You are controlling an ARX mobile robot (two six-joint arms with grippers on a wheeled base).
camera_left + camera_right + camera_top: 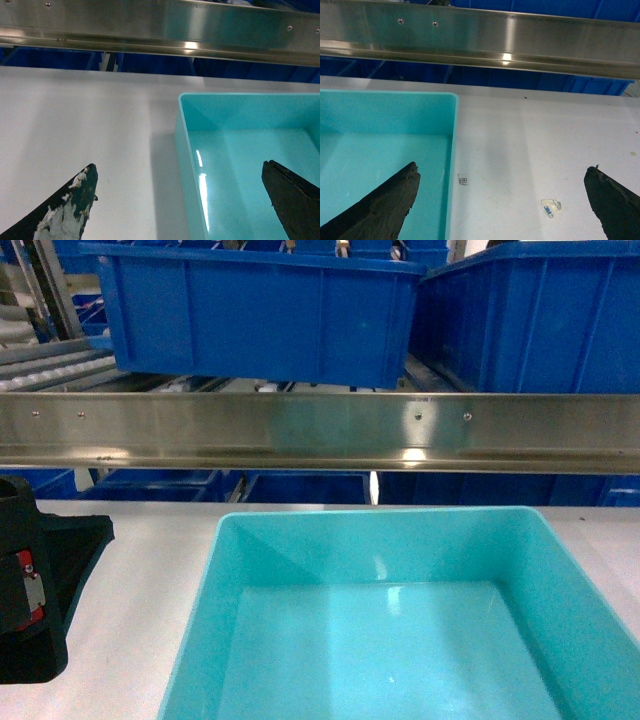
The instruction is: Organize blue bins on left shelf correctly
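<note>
Turquoise bin (400,620), desk centre: left hand (180,200) and right hand (502,200) spread apart, straddling opposite side walls.

I count one turquoise tub (400,640) at six o'clock, two royal-blue bins (260,315) at twelve, one steel rail (320,430), one square sticker (463,179) and one tape scrap (550,207).

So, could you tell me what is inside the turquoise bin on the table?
Nothing shows inside the turquoise bin: its glossy floor is bare, with only light reflections. The near end lies below the head view's edge, and the wrist views show only the side parts, so that part stays unseen.
</note>
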